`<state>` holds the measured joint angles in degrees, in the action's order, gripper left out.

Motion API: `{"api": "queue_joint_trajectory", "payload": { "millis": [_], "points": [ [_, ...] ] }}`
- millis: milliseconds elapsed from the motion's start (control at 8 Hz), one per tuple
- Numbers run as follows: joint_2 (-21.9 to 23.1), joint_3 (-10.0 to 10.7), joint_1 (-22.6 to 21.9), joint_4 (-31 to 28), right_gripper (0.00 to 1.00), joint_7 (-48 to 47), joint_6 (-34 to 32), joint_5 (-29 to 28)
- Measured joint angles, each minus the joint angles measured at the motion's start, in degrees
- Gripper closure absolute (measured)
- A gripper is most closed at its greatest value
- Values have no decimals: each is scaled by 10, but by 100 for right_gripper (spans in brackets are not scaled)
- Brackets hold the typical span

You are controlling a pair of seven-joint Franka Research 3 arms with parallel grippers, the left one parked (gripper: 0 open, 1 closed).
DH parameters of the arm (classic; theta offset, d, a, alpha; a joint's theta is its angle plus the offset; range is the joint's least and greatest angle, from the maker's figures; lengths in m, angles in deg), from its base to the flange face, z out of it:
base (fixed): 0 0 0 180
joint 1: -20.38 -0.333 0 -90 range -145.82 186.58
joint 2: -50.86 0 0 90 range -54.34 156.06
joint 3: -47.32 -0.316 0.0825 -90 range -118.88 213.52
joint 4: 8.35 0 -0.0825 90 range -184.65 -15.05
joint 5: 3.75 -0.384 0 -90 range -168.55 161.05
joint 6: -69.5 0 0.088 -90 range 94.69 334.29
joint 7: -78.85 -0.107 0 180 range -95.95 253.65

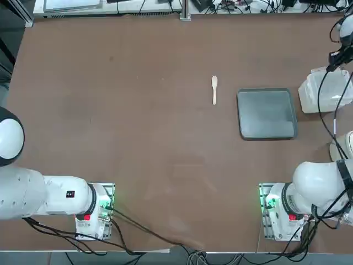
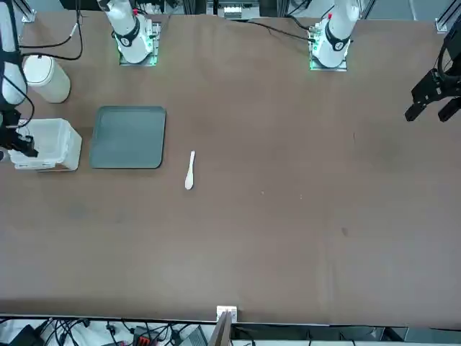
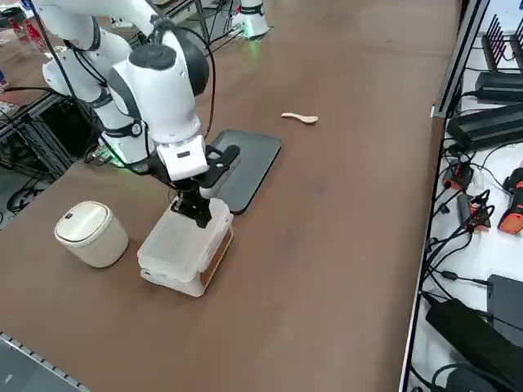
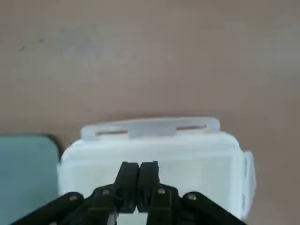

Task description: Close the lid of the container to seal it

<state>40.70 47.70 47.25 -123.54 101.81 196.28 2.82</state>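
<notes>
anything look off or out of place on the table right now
Nothing stands out. The small translucent white plastic box sits upright with its translucent lid down, the shut right pincer above it. Dark grey flat tray and small pale spoon lie flat, nothing spilled.

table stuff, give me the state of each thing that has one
lid: down flat on the container, front latch tab sticking out
container: upright, covered
right gripper: shut, tips together above the lid, holding nothing
grey tray: flat, nothing on it
wooden spoon: lying flat
round cream canister: upright, lid on
</notes>
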Motion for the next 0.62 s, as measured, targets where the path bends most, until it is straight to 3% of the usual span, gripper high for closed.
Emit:
{"api": "queue_joint_trajectory", "payload": {
  "millis": [500,625],
  "points": [
    [68,-6,-15,107,96,-2,-223,-32],
    [71,-8,-29,141,81,-19,-269,-49]
  ]
}}
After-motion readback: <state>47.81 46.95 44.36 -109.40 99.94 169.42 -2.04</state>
